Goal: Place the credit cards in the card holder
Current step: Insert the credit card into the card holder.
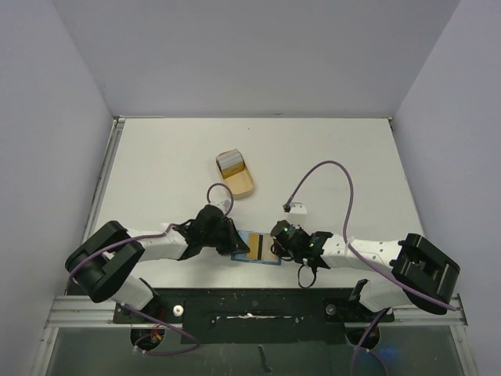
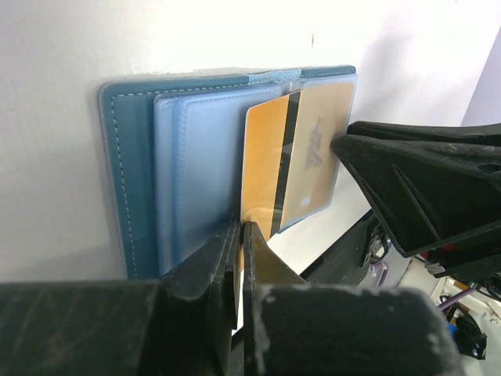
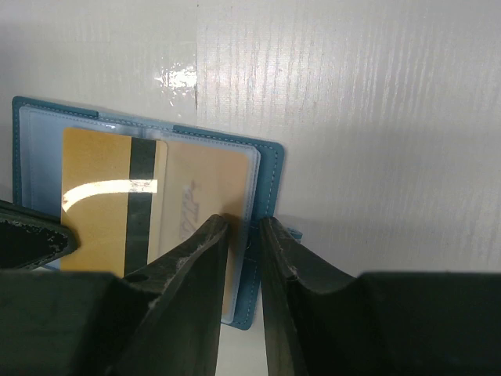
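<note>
The teal-blue card holder (image 1: 249,244) lies open and flat near the table's front edge, between my two grippers. A tan-orange credit card (image 2: 262,157) with a black stripe sits partly inside the holder's clear pocket (image 2: 321,149). My left gripper (image 2: 241,229) is shut, with its tips against the card's near edge. My right gripper (image 3: 243,223) has its jaws slightly apart. One finger rests on the pocket and the other just outside the holder's teal edge (image 3: 275,180). The same card (image 3: 94,196) shows in the right wrist view. More credit cards (image 1: 229,161) are stacked in the tan tray (image 1: 243,185).
The tan tray lies in the middle of the table, behind the holder. A purple cable (image 1: 337,168) loops above the right arm and ends in a small white plug (image 1: 296,207). Grey walls close in the table on three sides.
</note>
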`<action>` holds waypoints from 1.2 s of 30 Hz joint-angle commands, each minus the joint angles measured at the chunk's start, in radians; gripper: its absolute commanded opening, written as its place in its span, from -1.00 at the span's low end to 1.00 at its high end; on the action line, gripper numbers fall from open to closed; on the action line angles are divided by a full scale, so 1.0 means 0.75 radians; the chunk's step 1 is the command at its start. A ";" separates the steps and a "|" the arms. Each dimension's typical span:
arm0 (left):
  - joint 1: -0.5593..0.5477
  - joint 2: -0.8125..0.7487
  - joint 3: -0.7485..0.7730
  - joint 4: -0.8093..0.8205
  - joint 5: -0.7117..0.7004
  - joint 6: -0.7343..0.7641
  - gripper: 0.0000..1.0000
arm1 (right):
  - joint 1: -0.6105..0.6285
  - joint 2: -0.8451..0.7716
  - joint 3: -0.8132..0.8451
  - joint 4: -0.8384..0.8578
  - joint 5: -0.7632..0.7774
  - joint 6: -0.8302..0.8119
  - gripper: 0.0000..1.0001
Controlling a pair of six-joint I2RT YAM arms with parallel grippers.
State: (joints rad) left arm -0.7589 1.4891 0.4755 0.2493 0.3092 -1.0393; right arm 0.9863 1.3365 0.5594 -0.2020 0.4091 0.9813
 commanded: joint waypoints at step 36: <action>-0.114 0.056 0.080 0.138 -0.050 0.009 -0.47 | 0.004 -0.211 0.005 -0.147 -0.024 0.036 -0.28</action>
State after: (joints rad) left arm -0.8371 1.5593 0.5045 0.3489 0.3012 -1.0630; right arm 0.9897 1.2057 0.5533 -0.3027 0.3843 1.0008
